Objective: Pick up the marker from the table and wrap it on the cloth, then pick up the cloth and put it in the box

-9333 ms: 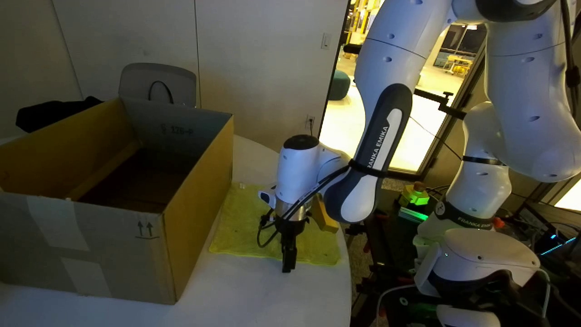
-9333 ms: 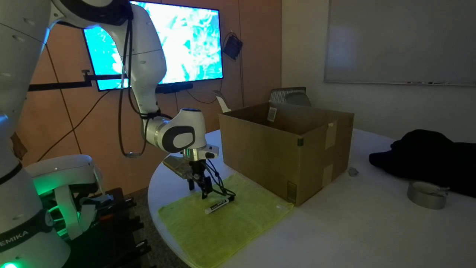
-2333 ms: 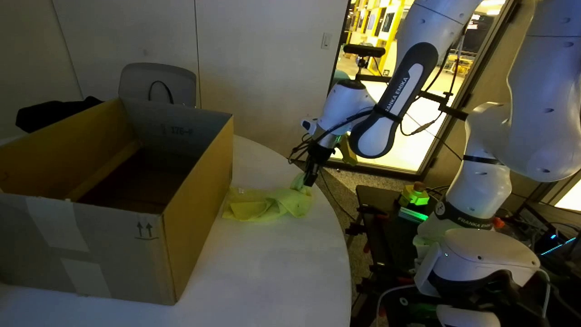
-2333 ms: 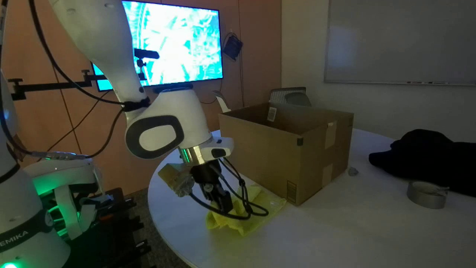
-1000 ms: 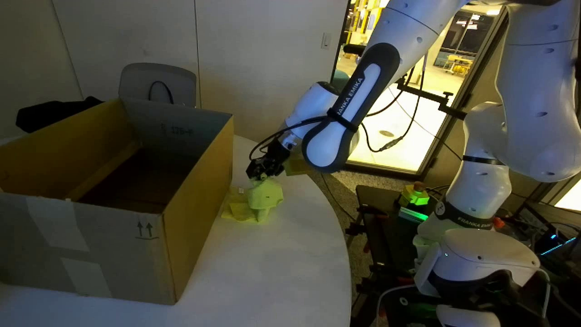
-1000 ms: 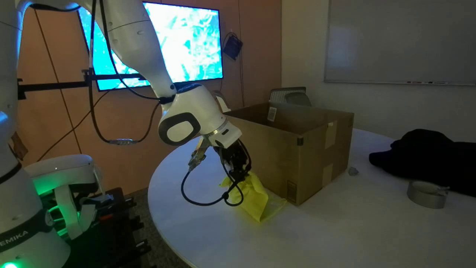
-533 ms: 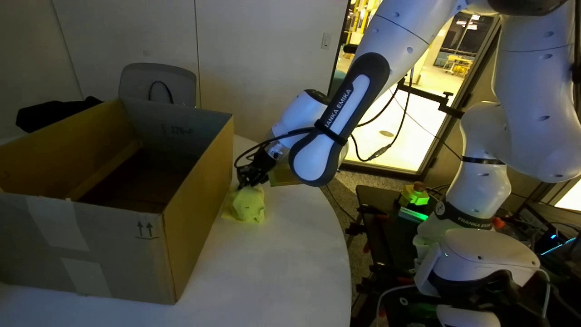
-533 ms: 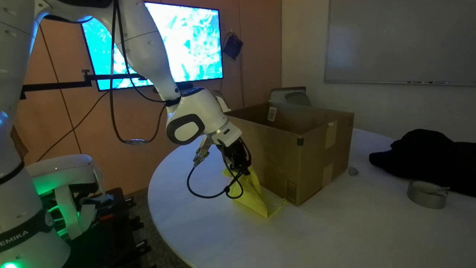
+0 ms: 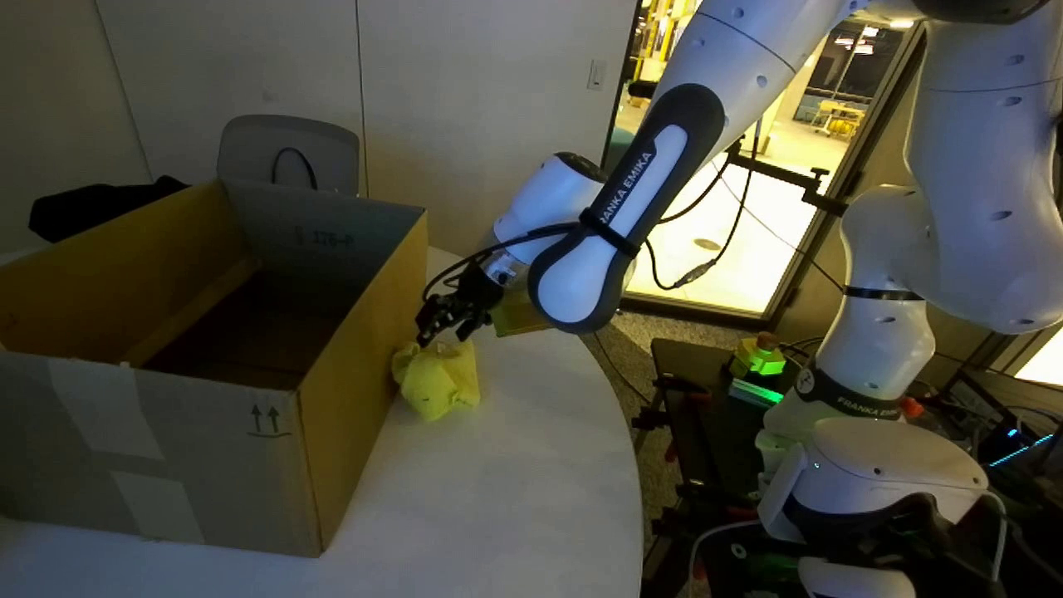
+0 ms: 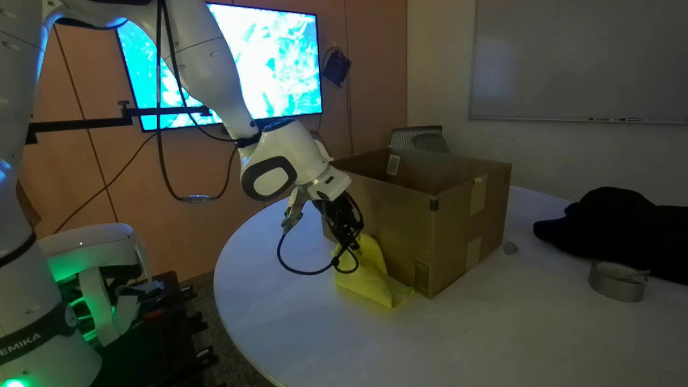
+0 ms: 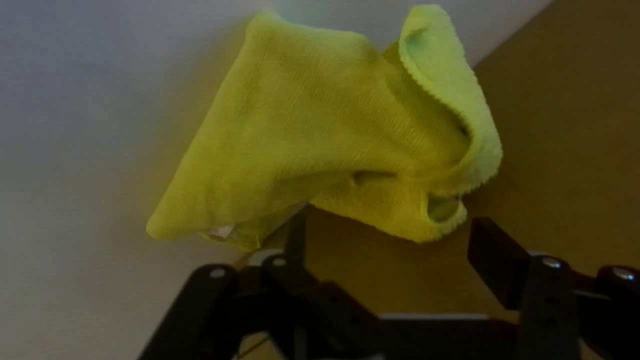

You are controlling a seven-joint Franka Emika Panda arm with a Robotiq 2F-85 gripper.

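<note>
Cloth (image 11: 320, 115), one, yellow-green, crumpled and folded over itself: lay on the table (image 9: 498, 498), beside the box (image 9: 361, 382), between its long wall and the table edge nearest the robot. A small pale patch at its border was too dim to identify; whether the cloth touched the box could not be told.

Marker, one: not to be made out in any view; whether the folds covered it could not be told.

Gripper (image 11: 390, 227), black, tilted: hung just above the cloth, its fingers (image 11: 492, 260) wide apart. These were dark and blurred in the wrist view; in an exterior view cables (image 10: 335, 262) crossed before them. Contact between fingertips and cloth could not be settled.

Box, brown cardboard, upright, top uncovered: stood on the table, cut off at the border of an exterior view. Floor in shadow; print on an inner wall legible only in part.

Table, white, round: cut off at the lower border of both exterior views.

Robot arm (image 9: 722, 66): cut off at the top.

Black bundle (image 10: 613, 228), kind uncertain: on the table, cut off at one side.

Tape roll (image 10: 617, 282), grey: on the table, just beside the bundle.

Grey lump (image 10: 510, 248): on the table near a bottom corner of the box, nature unclear.

Chair (image 9: 291, 149): lower part hidden behind the box.
</note>
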